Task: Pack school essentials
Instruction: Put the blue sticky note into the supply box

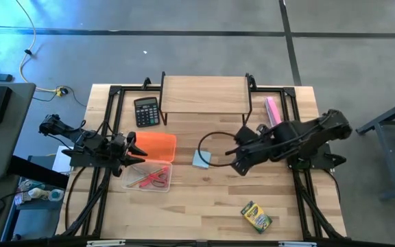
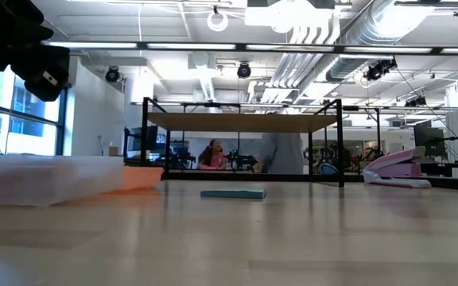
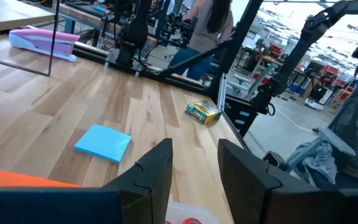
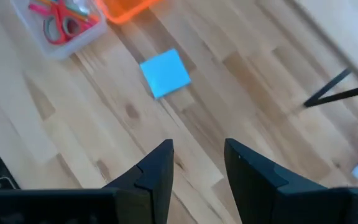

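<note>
We judge the light blue square notepad (image 1: pixel 201 159), lying flat on the table between the clear tray (image 1: pixel 130 180) and the right gripper (image 1: pixel 236 163), to be light, thin and a little flexible, so we would pinch it across two opposite edges. Being square it has no real long axis; it sits nearly square to the table edge, turned only slightly. Both the right gripper and the left gripper (image 1: pixel 137 156), which hangs over the tray, hold nothing, fingers parted.

1. No text, brand or number could be read anywhere.
2. The yellow-green crayon box (image 1: pixel 256 217) carried printing too small to make out.
3. The black calculator (image 1: pixel 146 111) keys showed no legible markings.
</note>
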